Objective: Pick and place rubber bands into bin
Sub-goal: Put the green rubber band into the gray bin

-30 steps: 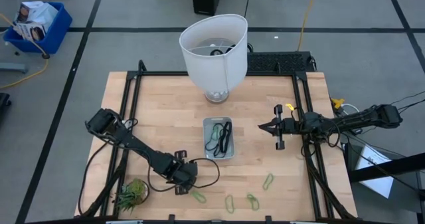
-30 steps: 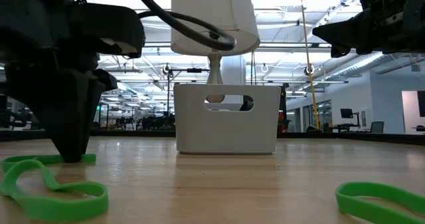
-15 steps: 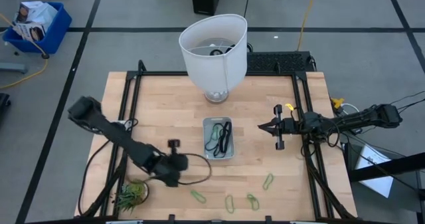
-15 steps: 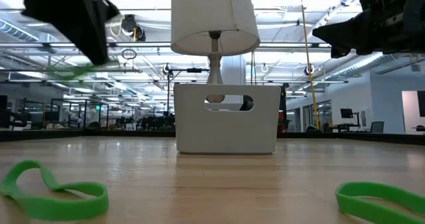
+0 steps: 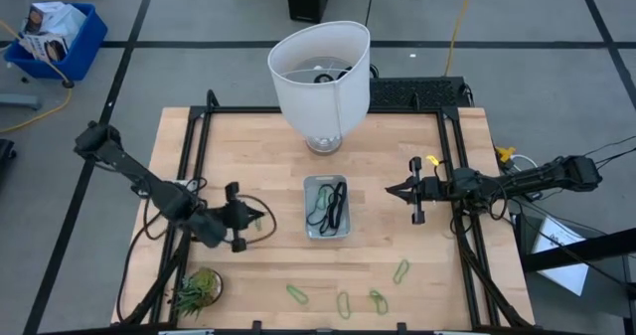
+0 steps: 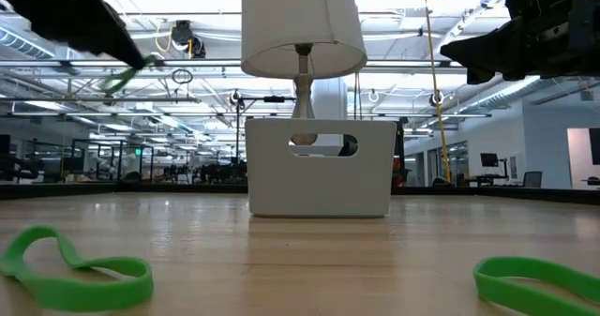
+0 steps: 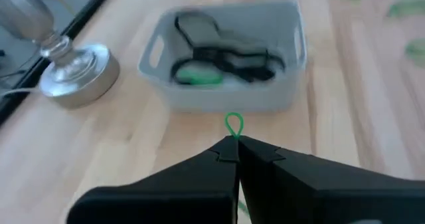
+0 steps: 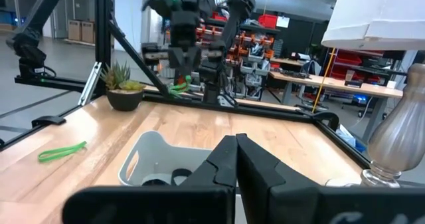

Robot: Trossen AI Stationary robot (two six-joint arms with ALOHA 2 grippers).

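The bin sits mid-table with dark and green rubber bands inside. My left gripper hovers just left of the bin, slanting down toward it, shut on a light-green rubber band. Several more green rubber bands lie flat near the table's near edge. My right gripper waits right of the bin, held level above the table, shut with nothing in it. My left gripper pinches the green rubber band between its two fingertips; a small loop end sticks out past the tips. The fingers slant down from the table's left side toward the bin. The band is lifted clear of the table.
A white lamp stands at the far edge behind the bin. A small spiky green plant sits at the near left corner. A black frame borders the table. A blue crate rests on the floor beyond.
My left gripper has risen from the table near the near edge with a green rubber band, which is now lifted clear. It has gone toward the far edge and tipped from pointing down to slanting toward the bin.
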